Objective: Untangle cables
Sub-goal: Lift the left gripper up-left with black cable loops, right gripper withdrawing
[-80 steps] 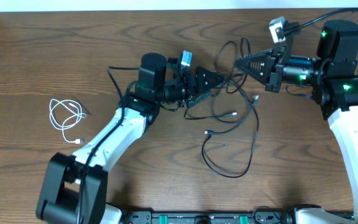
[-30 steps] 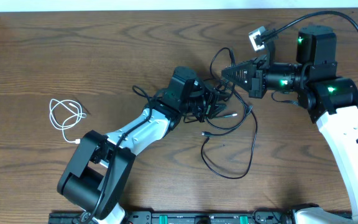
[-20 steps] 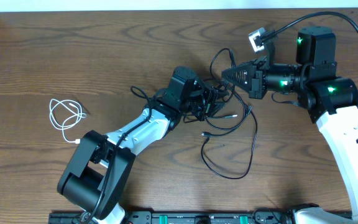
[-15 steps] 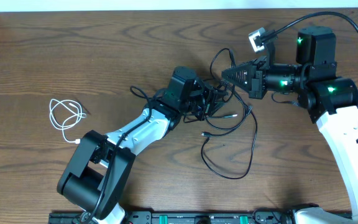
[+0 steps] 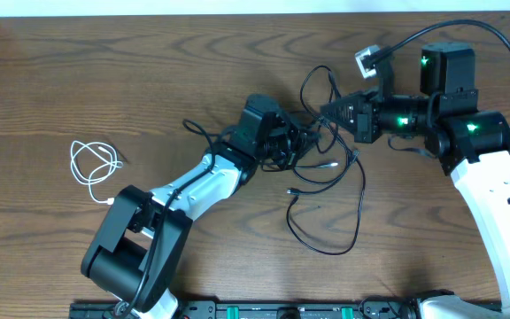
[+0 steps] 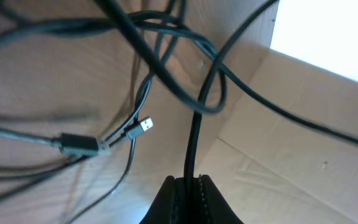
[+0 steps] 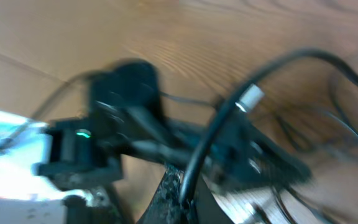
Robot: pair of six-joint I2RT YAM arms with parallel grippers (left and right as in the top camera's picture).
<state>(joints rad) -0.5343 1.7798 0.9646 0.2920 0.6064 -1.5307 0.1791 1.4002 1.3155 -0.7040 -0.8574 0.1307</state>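
Two black cables (image 5: 362,199) lie tangled at the table's middle, with one loop trailing toward the front. My left gripper (image 5: 305,142) is in the knot. The left wrist view shows this gripper (image 6: 187,181) shut on one black strand (image 6: 194,134), with a small plug (image 6: 143,126) lying to its left. My right gripper (image 5: 328,108) reaches in from the right, just above the knot. The blurred right wrist view shows it (image 7: 185,186) shut on a black strand (image 7: 211,134). The white cable (image 5: 103,152) lies coiled by itself at the left.
The left arm (image 5: 193,182) stretches diagonally from the front left. The right arm (image 5: 490,186) stands along the right side, with its thick wire (image 5: 494,25) arching above it. The table's far edge (image 5: 149,12) meets a white wall.
My left gripper has closed on a black strand in the knot. The right gripper has moved slightly down and to the left with its strand. The white cable has not moved.
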